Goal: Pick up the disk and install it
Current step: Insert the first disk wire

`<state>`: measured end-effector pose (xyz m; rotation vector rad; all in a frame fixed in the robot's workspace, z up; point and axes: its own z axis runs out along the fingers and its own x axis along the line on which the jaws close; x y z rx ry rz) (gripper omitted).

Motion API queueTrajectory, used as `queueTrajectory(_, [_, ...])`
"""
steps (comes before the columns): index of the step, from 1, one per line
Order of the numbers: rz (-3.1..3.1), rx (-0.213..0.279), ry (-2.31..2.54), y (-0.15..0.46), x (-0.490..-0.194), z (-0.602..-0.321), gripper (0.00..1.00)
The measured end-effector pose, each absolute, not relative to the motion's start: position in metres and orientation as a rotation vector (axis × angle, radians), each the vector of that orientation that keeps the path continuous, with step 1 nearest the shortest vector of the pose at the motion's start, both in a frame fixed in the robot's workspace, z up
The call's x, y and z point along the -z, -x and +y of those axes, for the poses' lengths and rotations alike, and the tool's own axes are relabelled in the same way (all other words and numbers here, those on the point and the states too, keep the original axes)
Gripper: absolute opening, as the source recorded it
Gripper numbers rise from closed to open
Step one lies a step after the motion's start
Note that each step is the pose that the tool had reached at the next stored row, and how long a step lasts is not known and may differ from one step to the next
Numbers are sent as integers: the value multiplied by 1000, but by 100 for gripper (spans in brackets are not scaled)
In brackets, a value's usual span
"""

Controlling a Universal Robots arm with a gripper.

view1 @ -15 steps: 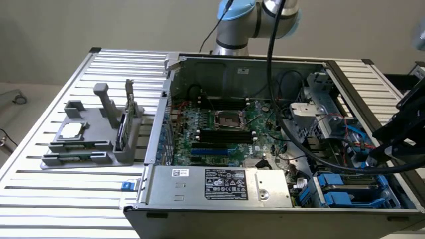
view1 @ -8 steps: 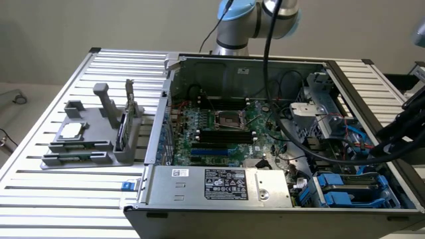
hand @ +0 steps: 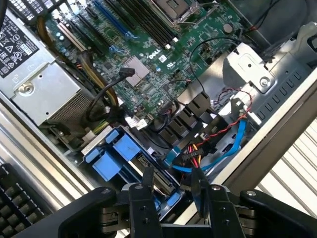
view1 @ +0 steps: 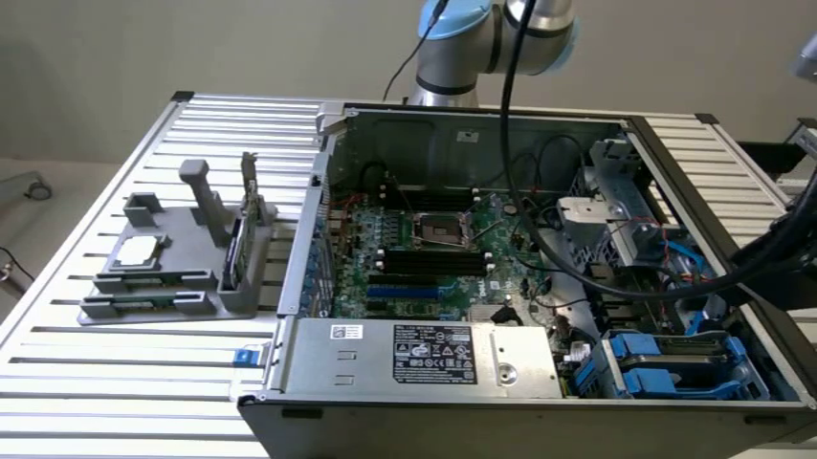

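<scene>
The disk point(view1: 673, 360), a silver-grey drive in a blue plastic carrier, lies in the drive bay at the near corner of the open computer case point(view1: 383, 416), on the exterior view's right. In the wrist view my gripper point(hand: 172, 191) hangs over that bay. Its two black fingers point(hand: 147, 186) stand apart with nothing between them. Under them show the disk's edge point(hand: 161, 181) and the blue carrier tabs point(hand: 116, 153). The fingers look clear of the disk.
A green motherboard point(view1: 434, 249) covers the case floor, with the power supply point(view1: 422, 359) along its near side. Blue and red cables point(hand: 233, 146) run right beside the bay. A grey parts fixture point(view1: 179, 258) stands on the slatted table at the exterior view's left.
</scene>
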<state>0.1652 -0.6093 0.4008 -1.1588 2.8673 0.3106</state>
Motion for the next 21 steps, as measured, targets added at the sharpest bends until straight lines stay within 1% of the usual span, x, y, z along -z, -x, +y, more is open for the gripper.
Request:
queueTrajectory(14, [2964, -300, 801, -165, -401, -609, 44])
queueTrajectory(16, [2974, -298, 750, -165, -401, -609, 42])
queueTrajectory(17, [2979, -297, 723, -165, -401, -609, 35])
queueTrajectory(21, [2996, -293, 619, -165, -401, -609, 35])
